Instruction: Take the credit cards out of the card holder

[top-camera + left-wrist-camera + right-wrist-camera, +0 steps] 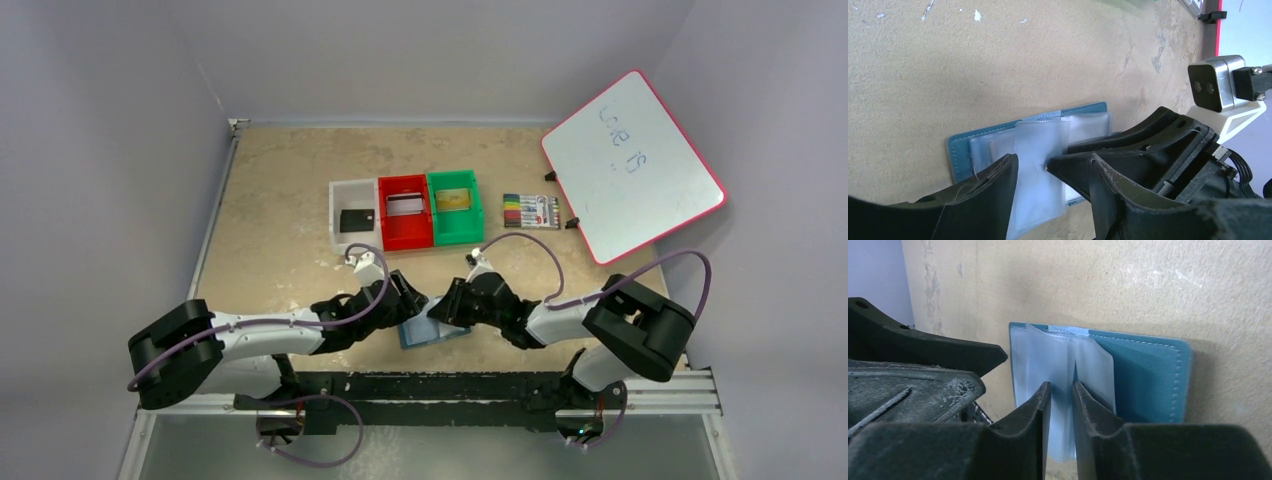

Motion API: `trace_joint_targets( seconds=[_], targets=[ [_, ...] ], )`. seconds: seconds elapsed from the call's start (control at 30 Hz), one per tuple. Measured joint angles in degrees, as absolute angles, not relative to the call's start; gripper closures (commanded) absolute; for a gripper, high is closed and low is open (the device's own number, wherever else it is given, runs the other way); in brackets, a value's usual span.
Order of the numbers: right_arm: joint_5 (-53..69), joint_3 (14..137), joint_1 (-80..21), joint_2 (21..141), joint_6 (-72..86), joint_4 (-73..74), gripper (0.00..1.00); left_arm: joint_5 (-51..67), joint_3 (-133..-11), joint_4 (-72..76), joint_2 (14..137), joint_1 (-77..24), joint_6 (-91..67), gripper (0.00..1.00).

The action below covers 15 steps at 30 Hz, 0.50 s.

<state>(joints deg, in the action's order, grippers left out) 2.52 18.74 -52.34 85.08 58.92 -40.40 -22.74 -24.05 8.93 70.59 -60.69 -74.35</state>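
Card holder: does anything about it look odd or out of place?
Yes. The card holder lies open, but its clear pockets do not lie flat: one stands up between the fingers of the right gripper. The pockets that show look empty.

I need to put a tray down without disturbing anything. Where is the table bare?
Bare: the left stretch of the table between the wall and the white bin, and the strip behind the bins. Crowded: near centre, where the left end effector and right end effector meet over the card holder; markers and whiteboard occupy the right.
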Motion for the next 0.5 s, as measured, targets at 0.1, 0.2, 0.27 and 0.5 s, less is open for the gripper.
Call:
trace_joint_targets(
  seconds=[0.1,0.2,0.27,0.5],
  targets=[
    [2.50,18.11,-52.36,85.08,59.09,-40.69,0.85,-22.74,-24.58,7.92,70.59,-60.90,-74.26,0.47],
    [2.48,17.10,-52.36,85.08,59.57,-41.87,0.91,-22.83,-24.97,6.92,70.52,-60.93,-73.93,0.47],
    [2.44,16.36,-52.36,85.08,60.01,-42.94,0.92,-23.20,-25.15,5.82,70.15,-60.95,-73.87,0.47],
    [2.50,14.50,-52.18,85.12,61.39,-45.87,0.91,-24.27,-25.28,3.66,67.79,-60.93,-73.36,0.46]
  ],
)
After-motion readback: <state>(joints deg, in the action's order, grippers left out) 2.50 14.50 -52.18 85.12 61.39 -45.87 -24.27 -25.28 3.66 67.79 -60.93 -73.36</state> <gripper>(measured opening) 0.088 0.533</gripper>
